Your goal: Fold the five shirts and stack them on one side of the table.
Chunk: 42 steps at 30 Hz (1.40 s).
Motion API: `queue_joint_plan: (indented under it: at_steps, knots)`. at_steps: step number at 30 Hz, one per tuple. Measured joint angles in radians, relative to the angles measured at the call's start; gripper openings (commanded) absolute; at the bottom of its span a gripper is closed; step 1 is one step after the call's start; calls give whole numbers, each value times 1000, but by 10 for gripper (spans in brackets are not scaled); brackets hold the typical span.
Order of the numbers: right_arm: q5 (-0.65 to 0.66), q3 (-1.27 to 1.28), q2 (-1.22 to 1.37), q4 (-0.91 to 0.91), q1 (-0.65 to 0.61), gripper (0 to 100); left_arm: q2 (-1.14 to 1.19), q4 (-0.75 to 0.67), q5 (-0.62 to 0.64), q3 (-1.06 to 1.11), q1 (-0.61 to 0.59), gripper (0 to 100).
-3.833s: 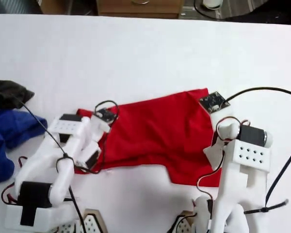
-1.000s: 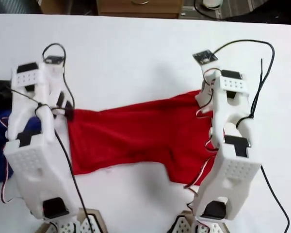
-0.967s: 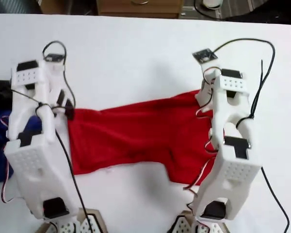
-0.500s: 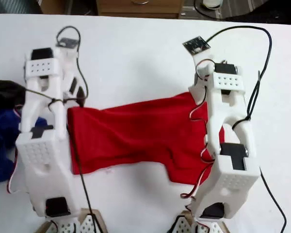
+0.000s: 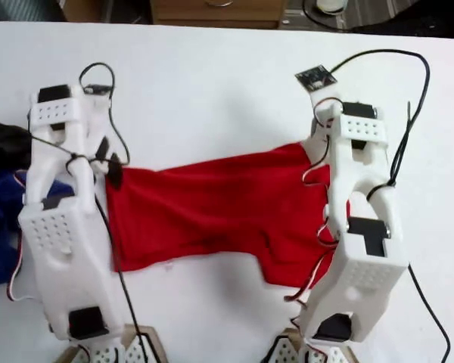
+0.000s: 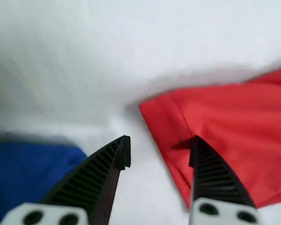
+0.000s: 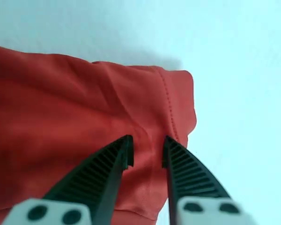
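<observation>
The red shirt (image 5: 212, 212) lies on the surface (image 5: 212, 83); we poise the left end effector (image 6: 160, 143), wide open, and the right end effector (image 7: 147, 140), barely parted, both empty, over its far corners, likely to pinch them.

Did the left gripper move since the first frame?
Yes. The left gripper shifted toward the far edge of the table, now beside the red shirt's far corner.

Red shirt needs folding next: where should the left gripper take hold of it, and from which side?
Probably its hemmed corner near the blue shirt, from above: the red shirt lies flat, that edge is free on the table, and the open left gripper straddles it.
</observation>
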Motion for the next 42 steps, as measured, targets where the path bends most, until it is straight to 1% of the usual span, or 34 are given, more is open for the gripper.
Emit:
queue_joint_plan:
  at_steps: [8,11,16,22,26,30,33,37,40,42]
  knots:
    - [0,0,0,0,-2,114,0,26,-9,0,-9,226]
    - [0,0,-3,18,-2,113,-43,34,-9,0,-9,228]
    - [0,0,-43,69,-2,113,-267,35,-9,97,6,227]
    - [0,0,-117,150,-2,113,-563,28,-8,358,141,227]
    - [0,11,-153,253,-9,115,-669,-48,-8,566,224,227]
    - [21,129,-218,275,-9,115,-684,-181,-8,796,275,227]
    - [75,279,-308,227,-18,115,-684,-290,-8,934,278,227]
    - [117,520,-463,112,-15,115,-684,-408,-8,1073,279,226]
    - [140,689,-562,41,-15,115,-684,-459,-9,1145,279,226]
    - [149,775,-603,2,-17,115,-694,-468,-9,1168,279,226]
